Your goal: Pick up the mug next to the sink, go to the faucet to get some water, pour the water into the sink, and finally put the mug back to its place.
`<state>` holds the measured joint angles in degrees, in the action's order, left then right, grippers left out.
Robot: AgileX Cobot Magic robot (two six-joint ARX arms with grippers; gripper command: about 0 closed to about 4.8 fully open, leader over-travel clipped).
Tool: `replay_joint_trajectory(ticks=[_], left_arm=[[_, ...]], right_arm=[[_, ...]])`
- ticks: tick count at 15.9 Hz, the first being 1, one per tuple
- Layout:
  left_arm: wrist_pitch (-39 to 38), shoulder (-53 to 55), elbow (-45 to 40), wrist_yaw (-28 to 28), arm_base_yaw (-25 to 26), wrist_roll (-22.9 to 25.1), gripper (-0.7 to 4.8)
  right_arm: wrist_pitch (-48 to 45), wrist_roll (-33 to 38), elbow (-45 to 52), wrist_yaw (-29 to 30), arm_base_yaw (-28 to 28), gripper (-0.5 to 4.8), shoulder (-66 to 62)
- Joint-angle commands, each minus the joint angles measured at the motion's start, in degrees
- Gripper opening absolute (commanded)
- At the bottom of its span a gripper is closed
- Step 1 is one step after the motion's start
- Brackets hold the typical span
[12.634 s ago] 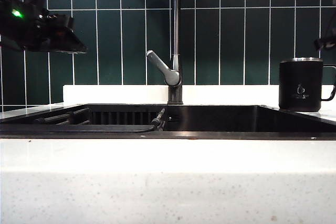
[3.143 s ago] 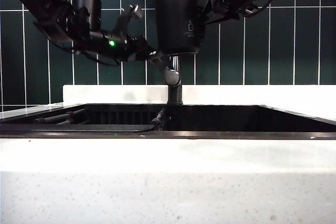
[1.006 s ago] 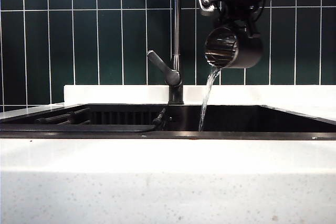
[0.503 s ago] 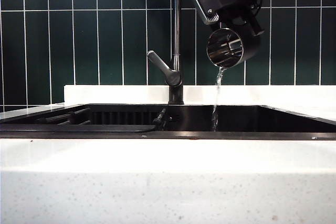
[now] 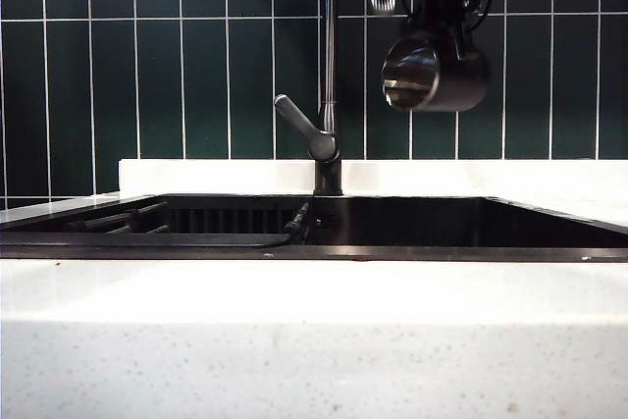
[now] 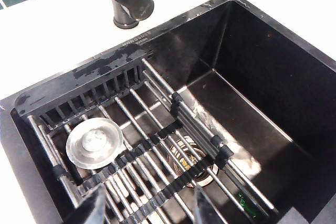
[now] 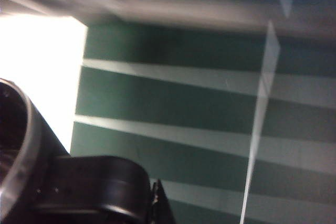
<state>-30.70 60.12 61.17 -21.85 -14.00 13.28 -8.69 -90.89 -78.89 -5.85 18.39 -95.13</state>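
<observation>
Nearest lies the white surface (image 5: 314,321), then the sink (image 5: 412,228). Above it, right of the faucet (image 5: 328,95), the right gripper (image 5: 446,22) pinches the mug (image 5: 435,73) on its side, mouth facing left. The left gripper (image 6: 147,208) hangs spread over the sink's rack (image 6: 157,156).

One mug (image 5: 437,74), one faucet (image 5: 327,95), one sink (image 5: 461,223) (two grippers).

Desk (image 5: 314,331): white with little specks.
Sink (image 5: 549,218): black, set down into the desk.
Faucet (image 5: 328,95): stands behind the sink.
</observation>
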Motion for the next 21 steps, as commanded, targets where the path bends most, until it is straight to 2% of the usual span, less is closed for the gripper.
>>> replay_joint_trajectory(ticks=[1, 2, 3, 5, 7, 9, 11, 14, 17, 21], left_arm=[[0.6, -0.3, 0.0, -0.4, 0.0, -1.0, 2.09], [0.7, -0.3, 0.0, -0.4, 0.0, -1.8, 2.09], [0.7, -0.3, 0.0, -0.2, 0.0, -1.8, 2.09], [0.8, -0.3, 0.0, -0.2, 0.0, -2.8, 2.09], [0.8, -0.3, 0.0, -0.2, 0.0, -2.8, 2.09], [1.4, -0.3, 0.0, 0.1, 0.0, -2.8, 2.09], [1.9, -0.3, 0.0, 0.2, 0.0, -2.8, 2.09], [3.1, -0.3, 0.0, 0.2, 0.0, -2.8, 2.1], [4.9, -0.3, 0.0, 0.2, 0.0, -2.8, 2.1], [5.1, -0.3, 0.0, 0.2, -0.1, -3.9, 2.1]], right_arm=[[-4.6, 21.7, -0.4, -12.5, -1.6, -0.01, 1.6], [-3.7, 26.9, -0.4, -16.0, -2.4, -0.01, 1.6], [-2.4, 35.4, -0.4, -19.4, -4.2, -0.01, 1.6], [0.5, 50.9, -0.4, -19.5, -8.1, -0.01, 1.6], [4.5, 69.4, -0.4, -16.7, -13.6, -0.01, 1.6], [9.3, 82.3, -0.4, -10.8, -18.1, -0.01, 1.6], [9.0, 87.4, 1.2, -4.5, -20.8, -0.01, 1.6], [2.3, 87.3, 7.1, -1.3, -21.7, -0.01, 1.6], [-7.7, 87.2, 14.9, -1.3, -21.7, -0.01, 1.5], [-11.8, 85.3, 19.1, -3.5, -22.6, -0.01, 0.4]])
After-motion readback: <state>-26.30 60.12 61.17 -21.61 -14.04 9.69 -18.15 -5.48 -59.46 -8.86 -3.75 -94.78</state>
